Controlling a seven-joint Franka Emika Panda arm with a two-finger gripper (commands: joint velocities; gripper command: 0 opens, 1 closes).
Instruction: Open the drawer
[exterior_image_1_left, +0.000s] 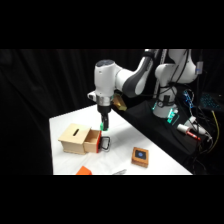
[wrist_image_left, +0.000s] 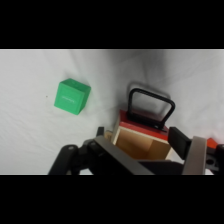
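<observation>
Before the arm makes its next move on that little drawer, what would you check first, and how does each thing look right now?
1. Drawer partly pulled out of the wooden box: ok, the inside shows in the wrist view.
2. Black loop handle free and unbent: ok.
3. Gripper above the drawer front: ok.
4. Fingers open or shut: open.
5. Green cube clear of the drawer's path: ok, it lies apart.
6. Square block out of the way: ok.
</observation>
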